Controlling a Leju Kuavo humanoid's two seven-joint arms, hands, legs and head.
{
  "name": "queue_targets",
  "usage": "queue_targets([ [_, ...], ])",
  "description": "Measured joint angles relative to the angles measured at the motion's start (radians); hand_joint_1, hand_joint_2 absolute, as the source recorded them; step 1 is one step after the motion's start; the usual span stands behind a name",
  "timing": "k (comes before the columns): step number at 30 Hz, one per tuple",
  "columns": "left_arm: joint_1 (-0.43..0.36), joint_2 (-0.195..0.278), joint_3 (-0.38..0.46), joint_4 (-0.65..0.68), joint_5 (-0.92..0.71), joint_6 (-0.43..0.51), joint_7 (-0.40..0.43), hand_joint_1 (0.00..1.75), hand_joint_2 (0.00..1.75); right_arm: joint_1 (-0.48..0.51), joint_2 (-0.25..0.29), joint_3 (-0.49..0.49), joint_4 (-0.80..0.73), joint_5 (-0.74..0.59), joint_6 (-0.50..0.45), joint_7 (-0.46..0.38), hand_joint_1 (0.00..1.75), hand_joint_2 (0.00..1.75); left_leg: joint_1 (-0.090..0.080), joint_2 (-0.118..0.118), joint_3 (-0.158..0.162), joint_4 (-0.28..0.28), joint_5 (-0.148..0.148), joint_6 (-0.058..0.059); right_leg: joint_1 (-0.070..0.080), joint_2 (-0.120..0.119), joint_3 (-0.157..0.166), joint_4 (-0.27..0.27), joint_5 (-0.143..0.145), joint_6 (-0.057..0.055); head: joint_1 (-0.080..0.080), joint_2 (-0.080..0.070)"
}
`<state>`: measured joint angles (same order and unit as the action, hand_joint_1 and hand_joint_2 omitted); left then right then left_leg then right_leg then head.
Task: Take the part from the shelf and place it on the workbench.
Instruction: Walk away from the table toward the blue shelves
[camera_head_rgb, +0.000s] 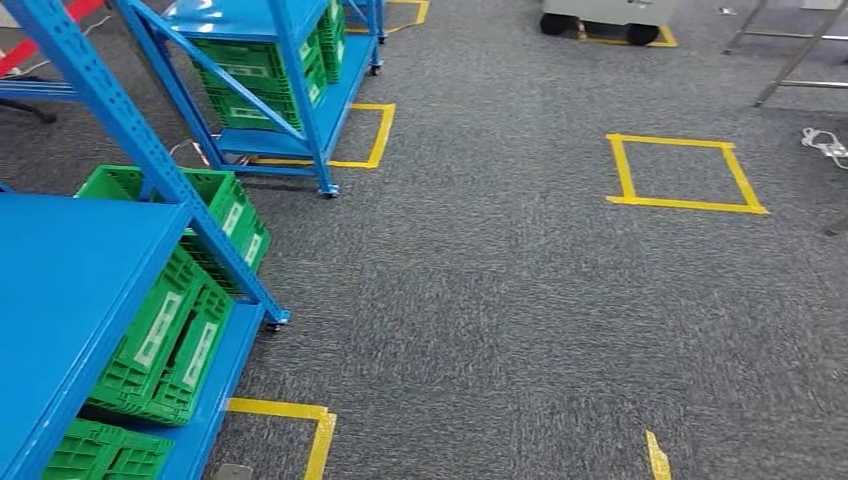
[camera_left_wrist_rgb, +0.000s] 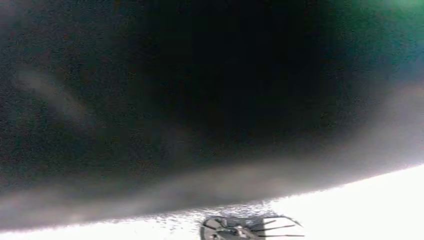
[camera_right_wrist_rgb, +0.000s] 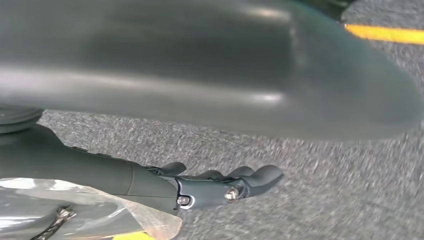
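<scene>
My right hand (camera_right_wrist_rgb: 220, 187) hangs over the grey carpet, its dark fingers (camera_right_wrist_rgb: 260, 176) stretched out and only slightly bent. Clear plastic with a braided cable lies along the wrist, behind the open fingers, and that hand holds nothing. In the head view a blue shelf (camera_head_rgb: 80, 270) stands close at the left, with green crates (camera_head_rgb: 170, 340) on its lower level. The left wrist view is a dark blur against bright white.
A second blue shelf (camera_head_rgb: 300, 90) with green crates stands further back on the left. Yellow tape squares (camera_head_rgb: 685, 170) mark the grey carpet. A yellow tape corner (camera_head_rgb: 300, 420) lies by the near shelf. Metal legs (camera_head_rgb: 790, 60) and a wheeled unit (camera_head_rgb: 610, 20) stand far off.
</scene>
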<state>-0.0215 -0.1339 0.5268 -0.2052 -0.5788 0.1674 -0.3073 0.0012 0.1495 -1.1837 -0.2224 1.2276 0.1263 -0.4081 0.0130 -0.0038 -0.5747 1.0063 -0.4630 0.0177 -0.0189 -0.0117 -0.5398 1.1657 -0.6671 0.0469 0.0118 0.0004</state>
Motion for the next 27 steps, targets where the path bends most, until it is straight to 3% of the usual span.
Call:
queue_targets([
  [1,-0.001,0.0,0.0,0.0,0.0,0.0,-0.001,0.0,0.0,0.002,0.0,0.0,0.0,0.001,0.0,0.0,0.0,0.0,-0.001,-0.013,0.001,0.0,-0.002,0.003,0.0,0.007,-0.044,0.07,-0.017,0.0,0.0,0.0],
  [2,-0.001,0.0,0.0,0.0,0.0,0.0,-0.001,0.0,0.0,0.003,0.0,0.0,0.0,0.002,0.0,0.0,0.0,0.0,-0.003,-0.028,0.004,0.0,-0.005,0.004,0.0,0.009,-0.078,0.111,-0.014,-0.002,0.0,0.0],
  [3,0.0,0.0,0.0,0.0,0.0,0.0,-0.001,0.0,0.0,0.004,0.0,0.0,0.0,0.003,0.0,0.0,0.0,0.0,-0.004,-0.043,0.008,0.0,-0.007,0.004,0.0,0.011,-0.093,0.111,0.01,-0.004,0.0,0.0],
  [5,0.0,0.0,0.0,0.0,-0.003,0.0,-0.001,0.0,0.0,0.004,0.0,0.0,0.0,0.003,0.0,0.0,0.0,0.0,-0.005,-0.073,0.02,0.001,-0.014,0.001,0.0,0.029,-0.07,0.001,0.105,-0.012,0.001,0.0],
  [7,-0.001,-0.001,0.0,0.0,-0.006,0.001,0.0,0.0,0.0,0.004,-0.001,0.0,0.0,0.004,0.0,0.0,0.0,0.0,-0.005,-0.098,0.025,0.002,-0.02,-0.007,0.0,0.075,-0.031,-0.109,0.162,-0.022,-0.001,0.0],
  [9,-0.001,-0.002,0.001,0.0,-0.007,0.002,0.001,0.0,0.0,0.003,-0.002,-0.001,0.0,0.005,0.0,0.0,0.0,0.0,0.0,-0.119,0.017,0.004,-0.019,-0.02,0.001,0.096,-0.011,-0.145,0.157,-0.027,0.0,0.0],
  [10,0.0,-0.002,0.002,0.0,-0.007,0.002,0.002,0.0,0.0,0.002,-0.002,-0.001,0.0,0.005,0.0,0.001,0.0,0.0,0.002,-0.128,0.013,0.004,-0.018,-0.028,0.001,0.088,-0.004,-0.155,0.154,-0.029,0.001,0.0],
  [11,0.003,-0.002,0.003,0.0,-0.007,0.003,0.002,0.0,0.0,0.001,-0.002,-0.001,0.0,0.006,0.001,0.001,0.0,0.0,0.003,-0.125,0.011,0.005,-0.019,-0.034,0.0,0.078,0.002,-0.161,0.152,-0.031,0.002,0.0],
  [13,0.003,0.0,0.005,0.0,-0.008,0.004,0.004,0.0,0.0,0.002,-0.001,-0.001,0.0,0.007,0.001,0.001,0.0,0.0,-0.002,-0.078,-0.007,0.045,-0.042,-0.044,-0.003,0.052,0.014,-0.172,0.152,-0.039,-0.003,0.0],
  [15,-0.002,0.0,0.005,0.0,-0.008,0.004,0.004,0.0,0.0,0.005,-0.001,-0.002,0.001,0.007,0.001,0.001,0.0,0.0,-0.004,-0.022,-0.063,0.158,-0.095,-0.05,0.0,0.019,0.025,-0.175,0.145,-0.047,-0.008,0.0],
  [17,-0.002,0.0,0.006,0.0,-0.008,0.004,0.005,0.0,0.0,0.006,-0.001,-0.002,0.001,0.008,0.001,0.001,0.0,0.0,-0.002,-0.007,-0.122,0.265,-0.126,-0.054,0.003,-0.014,0.034,-0.175,0.137,-0.05,-0.008,0.0],
  [18,0.001,0.0,0.006,0.001,-0.008,0.004,0.005,0.0,0.0,0.006,-0.001,-0.002,0.001,0.008,0.001,0.001,0.0,0.0,-0.002,-0.005,-0.129,0.276,-0.116,-0.054,0.004,-0.028,0.039,-0.175,0.132,-0.05,-0.009,0.0],
  [20,0.004,0.001,0.006,0.001,-0.008,0.004,0.005,0.0,0.0,0.004,-0.001,-0.002,0.001,0.008,0.002,0.001,0.0,0.0,-0.004,0.009,-0.087,0.184,-0.047,-0.048,0.006,-0.052,0.053,-0.175,0.122,-0.048,-0.009,0.0],
  [22,0.002,0.001,0.007,0.001,-0.008,0.004,0.005,0.0,0.0,0.003,-0.001,-0.002,0.001,0.009,0.002,0.001,0.0,0.0,-0.014,0.051,-0.024,0.062,0.0,-0.034,0.011,-0.075,0.062,-0.174,0.108,-0.04,-0.009,0.0],
  [24,-0.001,0.001,0.009,0.0,-0.008,0.004,0.005,0.0,0.0,0.002,-0.001,-0.002,0.001,0.01,0.002,0.001,0.0,0.0,-0.023,0.072,-0.002,0.018,-0.003,-0.02,0.015,-0.096,0.067,-0.176,0.097,-0.031,-0.008,0.0],
  [26,0.002,0.002,0.013,0.0,-0.007,0.004,0.005,0.0,0.0,-0.002,-0.001,-0.002,0.001,0.011,0.002,0.001,0.0,0.0,-0.022,0.052,0.0,0.009,-0.003,-0.008,0.016,-0.113,0.081,-0.182,0.091,-0.023,-0.007,0.0],
  [27,0.004,0.002,0.015,0.0,-0.007,0.004,0.005,0.0,0.0,-0.004,-0.001,-0.002,0.001,0.011,0.002,0.001,0.0,0.0,-0.02,0.042,0.004,0.004,-0.001,-0.002,0.015,-0.101,0.084,-0.177,0.083,-0.019,-0.005,0.0],
])
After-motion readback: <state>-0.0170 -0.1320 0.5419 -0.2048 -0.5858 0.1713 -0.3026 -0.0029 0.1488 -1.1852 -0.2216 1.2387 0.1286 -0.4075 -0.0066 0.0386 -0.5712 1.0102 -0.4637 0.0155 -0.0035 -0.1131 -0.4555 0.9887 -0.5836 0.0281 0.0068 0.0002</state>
